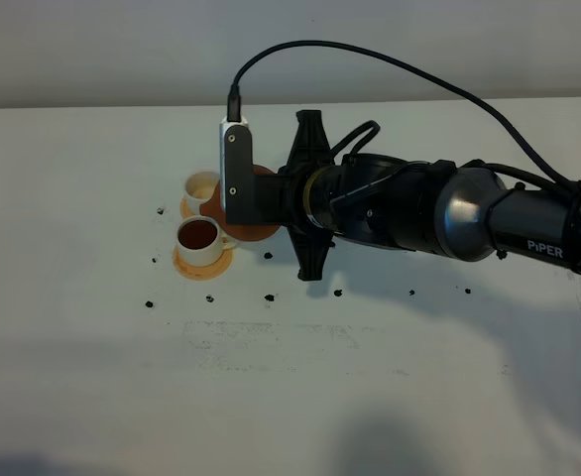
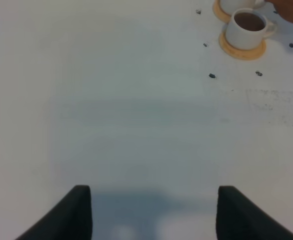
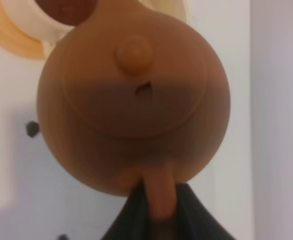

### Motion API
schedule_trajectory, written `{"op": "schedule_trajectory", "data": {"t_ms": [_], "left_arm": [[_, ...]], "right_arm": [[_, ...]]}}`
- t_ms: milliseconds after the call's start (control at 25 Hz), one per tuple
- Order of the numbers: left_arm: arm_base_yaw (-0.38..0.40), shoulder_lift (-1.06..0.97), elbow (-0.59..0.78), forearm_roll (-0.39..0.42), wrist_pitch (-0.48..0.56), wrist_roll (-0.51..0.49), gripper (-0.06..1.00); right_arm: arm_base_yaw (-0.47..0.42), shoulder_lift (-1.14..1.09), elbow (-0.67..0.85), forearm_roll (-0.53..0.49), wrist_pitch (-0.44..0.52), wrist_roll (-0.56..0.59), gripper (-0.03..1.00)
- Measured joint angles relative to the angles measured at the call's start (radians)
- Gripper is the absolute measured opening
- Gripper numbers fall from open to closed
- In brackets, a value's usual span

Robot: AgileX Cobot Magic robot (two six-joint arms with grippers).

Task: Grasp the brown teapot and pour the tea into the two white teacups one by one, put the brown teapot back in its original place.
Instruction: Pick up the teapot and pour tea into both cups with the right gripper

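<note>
Teapot: brown teapot (image 3: 134,100) fills the right wrist view, its lid (image 3: 131,95) and knob (image 3: 134,52) facing the camera.
Exterior high view: only brown slivers of it show (image 1: 260,234), behind the white camera mount (image 1: 235,174).
Position: just beside both cups, at their 3 o'clock in the exterior high view; resting or lifted, cannot tell.
Grip: loop handle (image 3: 159,197) pinched between dark fingers (image 3: 129,220); right gripper (image 3: 159,215) clamped tight on it.
Cups: near cup (image 1: 199,238) holds dark tea, at 6 o'clock of far cup (image 1: 201,186), which is pale inside; orange coaster (image 1: 203,266) under each.
Left gripper (image 2: 154,215): seen only in its own wrist view, fingers spread wide, nothing between them, over bare table (image 2: 136,125).
Table: scattered black specks (image 1: 149,303).
</note>
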Motion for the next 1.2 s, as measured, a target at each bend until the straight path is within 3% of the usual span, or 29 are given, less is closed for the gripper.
{"op": "schedule_trajectory", "data": {"t_ms": [480, 720, 960, 1200], "left_arm": [[0.0, 0.0, 0.0, 0.0, 0.0, 0.0, 0.52], [0.0, 0.0, 0.0, 0.0, 0.0, 0.0, 0.52], [0.0, 0.0, 0.0, 0.0, 0.0, 0.0, 0.52], [0.0, 0.0, 0.0, 0.0, 0.0, 0.0, 0.52]], "right_arm": [[0.0, -0.105, -0.027, 0.426, 0.116, 0.008, 0.11], [0.0, -0.169, 0.059, 0.636, 0.119, 0.016, 0.11], [0.0, -0.179, 0.164, 0.742, 0.069, 0.073, 0.11], [0.0, -0.179, 0.277, 0.757, -0.125, 0.119, 0.11]]}}
